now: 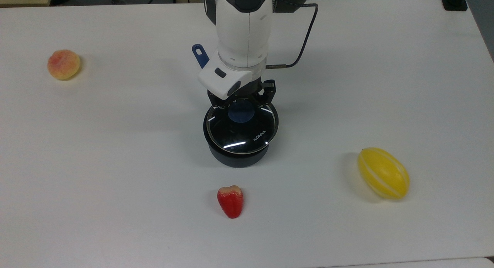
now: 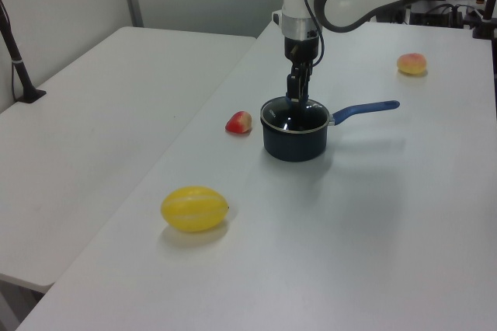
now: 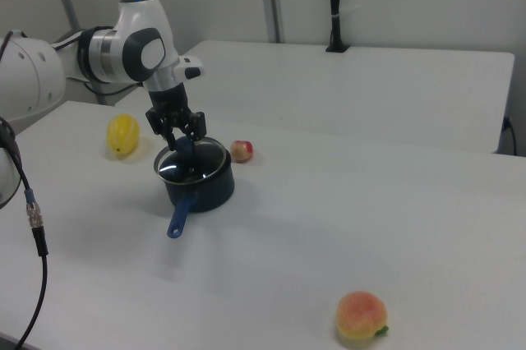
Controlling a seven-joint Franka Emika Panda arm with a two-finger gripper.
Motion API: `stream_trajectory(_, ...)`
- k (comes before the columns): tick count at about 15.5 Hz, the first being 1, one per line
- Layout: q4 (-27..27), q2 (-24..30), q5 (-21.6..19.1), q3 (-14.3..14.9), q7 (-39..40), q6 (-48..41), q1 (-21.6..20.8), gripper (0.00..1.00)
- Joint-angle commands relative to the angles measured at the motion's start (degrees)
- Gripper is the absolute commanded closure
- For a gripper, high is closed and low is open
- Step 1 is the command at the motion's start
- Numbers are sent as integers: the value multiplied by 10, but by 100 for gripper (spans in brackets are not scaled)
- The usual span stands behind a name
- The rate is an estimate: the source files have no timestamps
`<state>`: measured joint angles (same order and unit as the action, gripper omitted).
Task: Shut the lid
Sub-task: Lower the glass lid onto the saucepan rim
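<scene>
Sitting level on black saucepan (image 1: 238, 154), lid (image 1: 247, 134); gripper (image 1: 240, 106) w/ fingers clamped on lid's blue knob (image 1: 240, 114).

White table (image 1: 115, 144): saucepan (image 1: 239, 156), 3 fruits

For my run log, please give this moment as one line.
stage: lid placing | round clear glass lid with blue knob: on black saucepan | gripper: at knob | red fruit: untouched
</scene>
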<state>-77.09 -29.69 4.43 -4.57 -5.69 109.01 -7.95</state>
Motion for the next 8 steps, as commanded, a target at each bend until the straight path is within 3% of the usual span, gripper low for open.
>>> stream_trajectory(1,11,-4,25,5,-5,3,-10,100)
stream_trajectory(8,6,-5,33,5,-8,5,-10,100)
